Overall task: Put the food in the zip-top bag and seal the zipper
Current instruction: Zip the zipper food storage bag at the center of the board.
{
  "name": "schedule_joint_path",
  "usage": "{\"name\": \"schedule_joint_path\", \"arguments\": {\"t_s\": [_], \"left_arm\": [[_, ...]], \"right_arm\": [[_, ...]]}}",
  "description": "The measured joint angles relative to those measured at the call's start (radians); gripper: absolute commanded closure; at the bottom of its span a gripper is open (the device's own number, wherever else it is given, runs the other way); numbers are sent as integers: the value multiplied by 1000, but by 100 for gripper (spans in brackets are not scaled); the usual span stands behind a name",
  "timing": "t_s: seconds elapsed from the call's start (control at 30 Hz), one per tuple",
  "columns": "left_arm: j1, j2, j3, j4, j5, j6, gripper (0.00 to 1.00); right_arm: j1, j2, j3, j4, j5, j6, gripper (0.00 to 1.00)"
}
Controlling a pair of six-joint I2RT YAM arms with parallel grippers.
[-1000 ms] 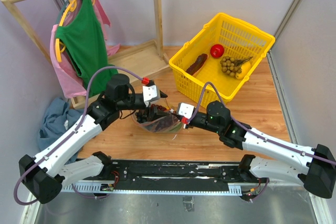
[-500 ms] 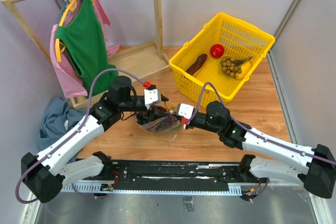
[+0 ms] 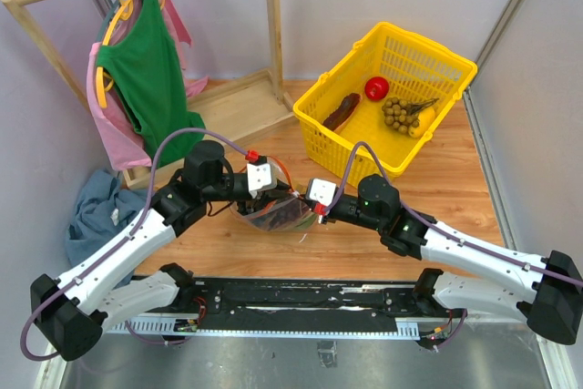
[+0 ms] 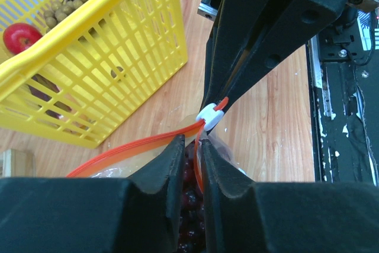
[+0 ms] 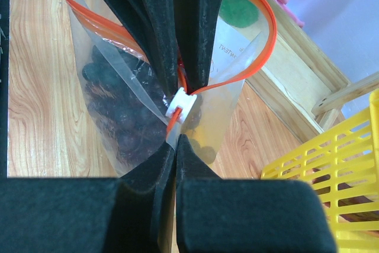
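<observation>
The zip-top bag [image 3: 271,216] is held upright over the wooden table between my two grippers, dark purple grapes [image 5: 112,117] showing through it. Its red-orange zipper [image 5: 260,45] gapes in a loop that meets at a white slider [image 5: 180,103]. My right gripper [image 5: 176,141] is shut on the bag's edge just below the slider. My left gripper [image 4: 199,141] faces it from the other side. Its jaws are drawn in to a thin gap with one zipper strip [image 4: 198,167] between them, while the other strip runs outside its left finger. In the top view my left gripper [image 3: 281,191] and right gripper [image 3: 307,206] meet over the bag.
A yellow basket [image 3: 353,148] stands behind the bag at the right, holding a red round fruit [image 3: 376,88] and a brownish bunch [image 3: 398,114]. A wooden rack with a green garment [image 3: 146,70] fills the back left. A blue cloth [image 3: 96,211] lies at the left.
My left gripper has come down toward the bag mouth and its jaws have narrowed from wide to nearly closed around a zipper strip. The right gripper has stayed put, still shut.
</observation>
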Motion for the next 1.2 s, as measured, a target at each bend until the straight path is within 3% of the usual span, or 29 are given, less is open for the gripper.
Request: {"name": "schedule_joint_path", "arguments": {"t_s": [0.03,0.1,0.2,0.33,0.57,0.73,0.83,1.07,1.2], "left_arm": [[-2,-2,0,0,-1,1,77],[-4,-9,-5,2,-2,-2,54],[-4,-23,-20,9,-8,-16,36],[-4,-47,-27,7,-42,-18,31],[-4,-57,-27,6,-64,-21,47],[-4,-37,-27,-1,-34,-37,73],[-5,-34,-27,-1,-19,-46,98],[-8,-29,-27,-2,5,-51,100],[-8,-29,-27,-1,6,-55,100]], "right_arm": [[0,0,0,0,0,0,99],[0,0,1,0,-2,0,99],[0,1,2,-4,-15,0,99],[0,6,6,-8,-18,-2,99],[0,8,19,-26,-18,-6,99],[0,7,21,-30,-16,-7,99],[0,7,21,-29,-15,-6,99],[0,5,21,-21,-13,-3,83],[0,5,22,-19,-14,6,82]]}}
